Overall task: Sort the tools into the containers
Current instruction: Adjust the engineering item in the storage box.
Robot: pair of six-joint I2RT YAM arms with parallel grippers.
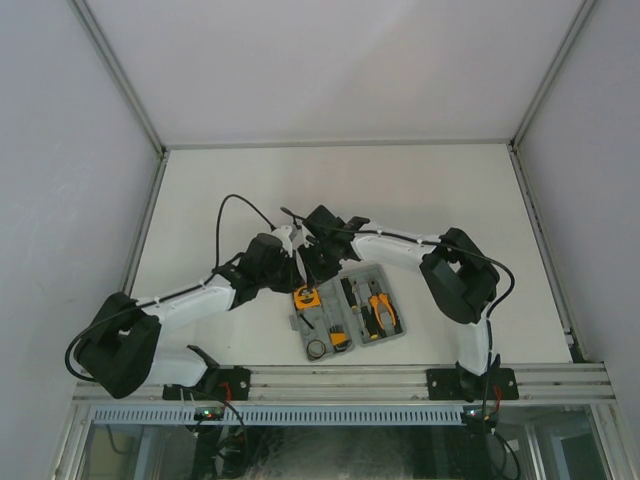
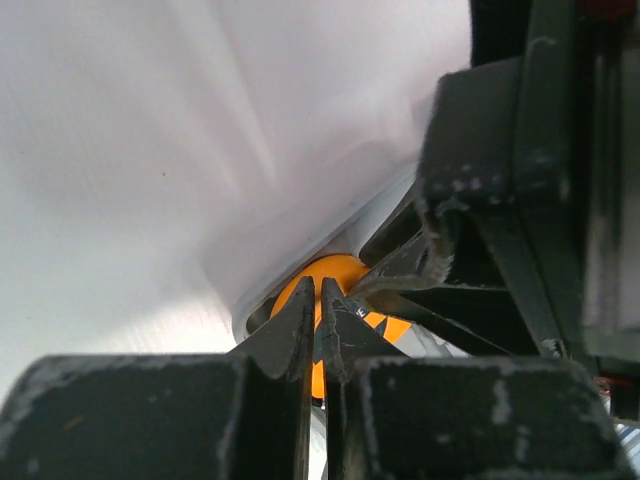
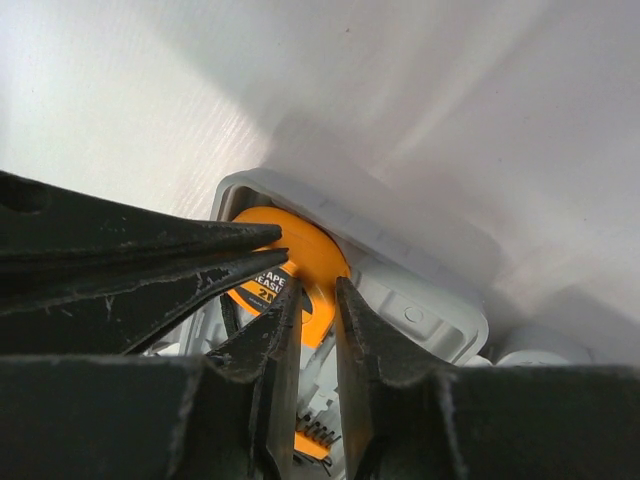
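Over the tape measure point(image 3: 305, 262) in the case's point(image 3: 420, 300) far-left corner, the left claw point(image 2: 318, 292) is seen closed and empty, the right claw point(image 3: 318, 292) slightly parted.

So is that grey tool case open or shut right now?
Open. The tool case lies spread flat in two halves, with the pliers and orange tape measure showing in its recesses.

Tape measure point(image 2: 345, 268) plainly visible at gripper point(image 2: 320, 290) tips; tool case point(image 1: 352, 318) contents too small to ID frm top.
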